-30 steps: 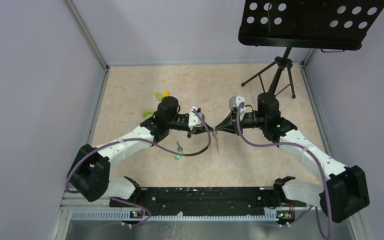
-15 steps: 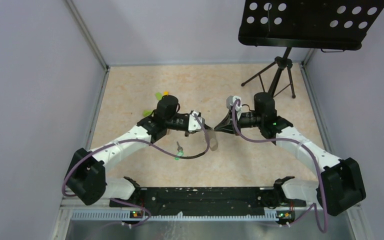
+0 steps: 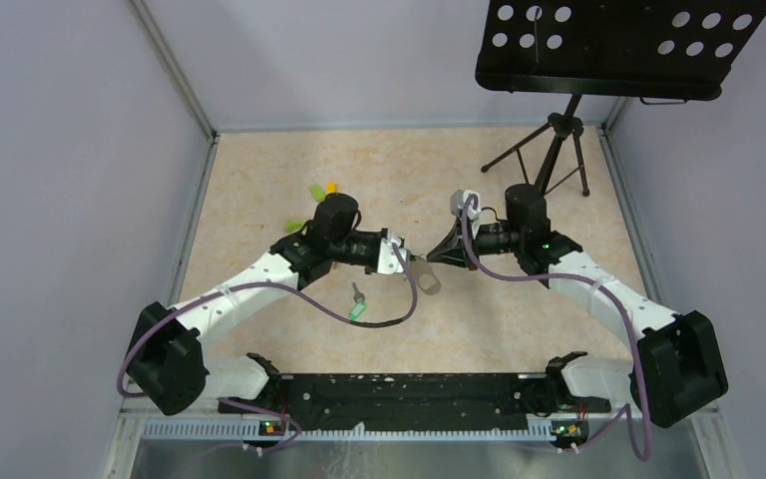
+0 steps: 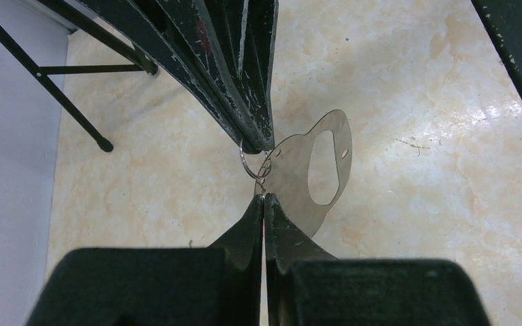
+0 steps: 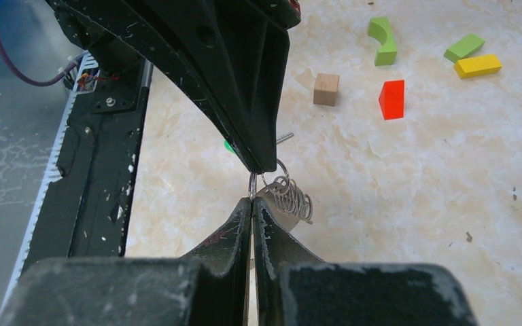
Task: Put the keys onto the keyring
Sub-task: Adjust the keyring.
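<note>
Top external view: at the left, a key with a green tag (image 3: 357, 303) lies flat on the table, near the left forearm and apart from both grippers. Just right of it the left gripper (image 3: 406, 261) meets the right gripper (image 3: 435, 256) tip to tip above the table's middle. A music stand (image 3: 559, 150) is at the far right.

The wrist views show what sits between the tips: the keyring (image 4: 243, 163), a small silver wire ring, with a flat metal plate (image 4: 291, 171) with an oval cut-out hanging from it. Each gripper's fingers are pressed together and seem to pinch the ring's wire from opposite sides. Exactly where the left pair bites, ring or plate edge, I cannot tell.

The ring looks light, stiff, springy and slick, so it is likely to twist in a narrow pinch. It is best gripped across the wire, away from the split. The key is thin and lies low on the table, so it is best taken by the shaft with its holed head left free.
</note>
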